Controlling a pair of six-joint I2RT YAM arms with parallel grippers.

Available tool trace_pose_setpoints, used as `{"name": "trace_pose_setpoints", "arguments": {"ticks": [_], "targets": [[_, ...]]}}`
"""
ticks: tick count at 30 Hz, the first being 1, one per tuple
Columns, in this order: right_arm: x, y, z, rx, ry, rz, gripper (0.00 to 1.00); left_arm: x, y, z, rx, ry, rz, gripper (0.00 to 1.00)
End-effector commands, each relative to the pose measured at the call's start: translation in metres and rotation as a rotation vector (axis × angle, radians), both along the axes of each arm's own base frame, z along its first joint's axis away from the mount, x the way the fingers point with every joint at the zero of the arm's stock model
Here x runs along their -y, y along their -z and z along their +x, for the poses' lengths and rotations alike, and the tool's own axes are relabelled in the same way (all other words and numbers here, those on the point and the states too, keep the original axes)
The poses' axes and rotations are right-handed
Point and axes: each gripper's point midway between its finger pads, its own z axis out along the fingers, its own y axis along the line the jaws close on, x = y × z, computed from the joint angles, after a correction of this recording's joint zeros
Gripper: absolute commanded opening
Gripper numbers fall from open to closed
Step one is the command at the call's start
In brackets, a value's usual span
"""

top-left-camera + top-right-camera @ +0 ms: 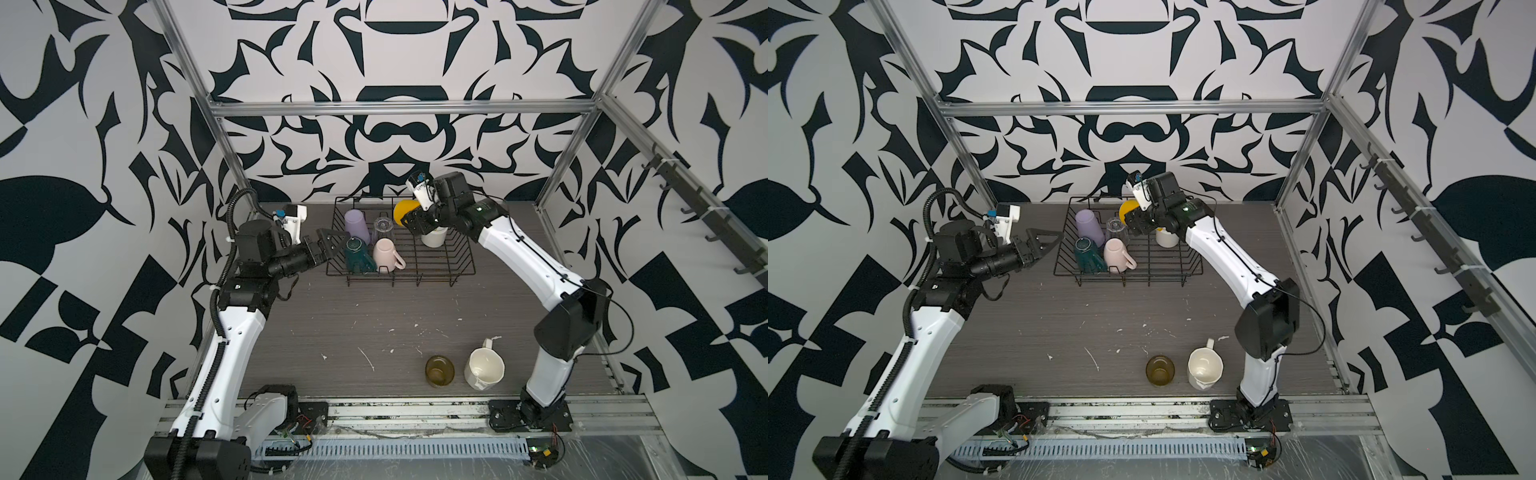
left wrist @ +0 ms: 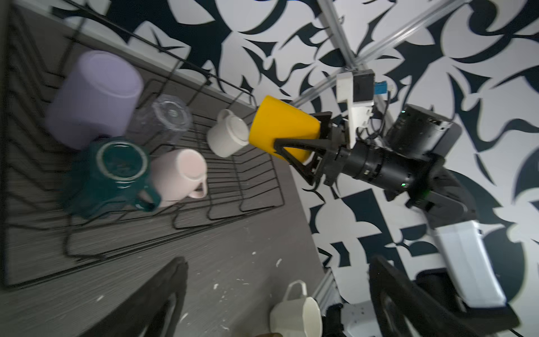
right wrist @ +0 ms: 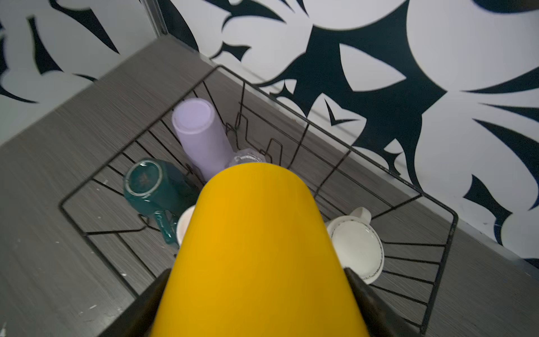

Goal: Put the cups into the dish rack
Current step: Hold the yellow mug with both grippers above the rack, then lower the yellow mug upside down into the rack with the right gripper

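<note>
The black wire dish rack (image 1: pixel 415 274) stands at the back of the table. In it, bottoms up, are a lilac tumbler (image 1: pixel 356 224), a clear glass (image 1: pixel 383 226), a dark green mug (image 1: pixel 358 255), a pink mug (image 1: pixel 384 253) and a cream mug (image 1: pixel 433 237). My right gripper (image 1: pixel 413 222) is shut on a yellow mug (image 3: pixel 256 248), tilted in the air over the rack's back, above the cream mug. My left gripper (image 1: pixel 336 241) hangs open and empty at the rack's left rim, beside the green mug. An olive glass (image 1: pixel 439 370) and a white faceted mug (image 1: pixel 484 369) stand upright near the front.
Aluminium frame posts (image 1: pixel 232 158) rise at the table's back corners, close to the rack. A metal rail (image 1: pixel 407 411) with both arm bases runs along the front edge. White flecks dot the grey tabletop (image 1: pixel 353 324) between the rack and the front cups.
</note>
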Motion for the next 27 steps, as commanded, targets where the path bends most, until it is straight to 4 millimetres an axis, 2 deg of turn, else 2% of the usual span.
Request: {"name": "trace_pose_setpoints", "arguments": {"ticks": [1,7,15,21,27], "targets": [[0.007,-0.041,0.012,0.1,0.027,-0.04,0.0,-0.033,0.023,0.002,0.017,-0.176,0.183,0.99],[0.004,-0.008,0.034,0.033,0.037,-0.155,0.0,-0.059,0.016,-0.006,0.107,-0.31,0.277,0.99],[0.003,0.028,0.051,-0.025,0.038,-0.275,0.0,-0.082,0.028,-0.014,0.119,-0.426,0.355,0.99],[0.002,0.054,0.062,-0.051,0.045,-0.325,0.0,-0.086,0.023,-0.02,0.158,-0.447,0.366,0.99],[-0.002,0.075,0.069,-0.08,0.039,-0.345,0.0,-0.084,0.029,-0.02,0.14,-0.429,0.367,0.99]]}}
